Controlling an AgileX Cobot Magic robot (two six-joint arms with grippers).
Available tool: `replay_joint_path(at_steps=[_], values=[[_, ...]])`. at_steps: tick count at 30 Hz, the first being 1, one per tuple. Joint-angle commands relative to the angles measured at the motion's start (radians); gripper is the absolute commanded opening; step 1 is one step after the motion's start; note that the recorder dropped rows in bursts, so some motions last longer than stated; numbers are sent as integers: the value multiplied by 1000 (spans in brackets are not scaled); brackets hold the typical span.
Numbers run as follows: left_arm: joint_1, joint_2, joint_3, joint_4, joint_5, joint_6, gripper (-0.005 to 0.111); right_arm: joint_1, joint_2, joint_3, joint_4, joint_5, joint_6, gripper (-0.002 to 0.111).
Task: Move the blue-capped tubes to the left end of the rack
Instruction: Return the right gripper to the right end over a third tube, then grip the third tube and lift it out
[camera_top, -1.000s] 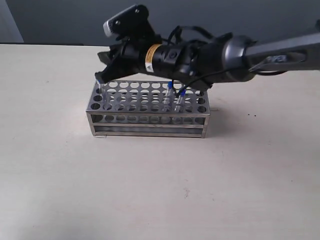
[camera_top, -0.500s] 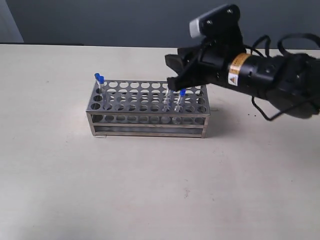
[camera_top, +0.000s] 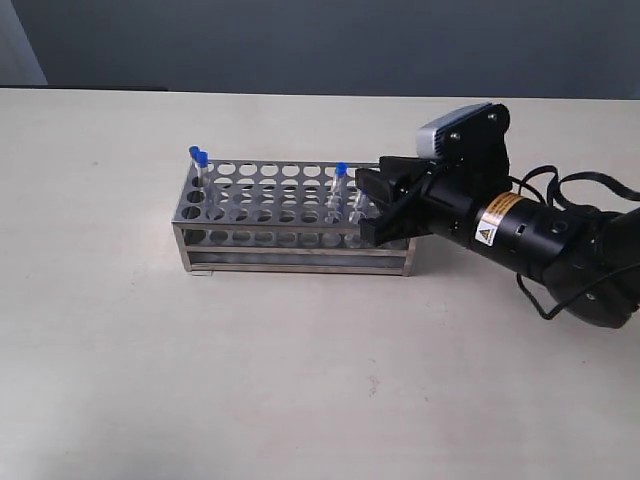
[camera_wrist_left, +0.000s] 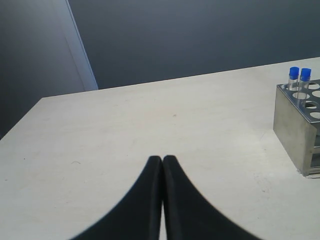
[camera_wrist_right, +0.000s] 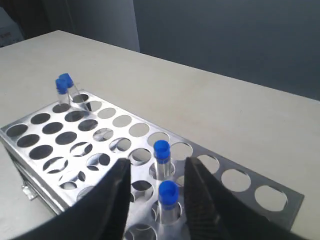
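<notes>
Jaws spread on right gripper (camera_wrist_right: 157, 162) – straddling one tube (camera_wrist_right: 168, 196) in rack (camera_wrist_right: 45, 135), left gripper (camera_wrist_left: 162, 159) pressed together – two tubes (camera_top: 198, 157) at left end

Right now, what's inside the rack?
Four blue-capped tubes: two at the rack's left end, two toward the right, by the open right gripper. Holes beneath the gripper are covered.

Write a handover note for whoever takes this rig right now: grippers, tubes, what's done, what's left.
Left gripper: shut, empty, over the table, off the rack's left end.
Right gripper: open, jaws on either side of one blue-capped tube toward the rack's right end; not gripped yet.
Done: two blue-capped tubes stand at the left end.
Left: the tube between the jaws and its neighbour need moving left.
</notes>
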Motion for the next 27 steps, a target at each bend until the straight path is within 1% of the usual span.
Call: replay_joint_path(at_steps=[1,6,9,22,25,27], values=[[-7,4,-2,-2,-13,-3,0,-5,64,-24,20,-57,-10,36],[-7,4,-2,-2,-13,-3,0,-3,121,-92,20,-44,-10,36],[-7,4,-2,-2,-13,-3,0,-3,137,-117,10,-4,-10,36],[-7,4,-2,-2,-13,-3,0,-3,196,-119,-1,25,-5,36],[-7,4,-2,-2,-13,-3,0,-3,201,-119,-1,10,-3,31],[-7,4,-2,-2,-13,-3,0,-3,201,-119,1,-9,2,21]])
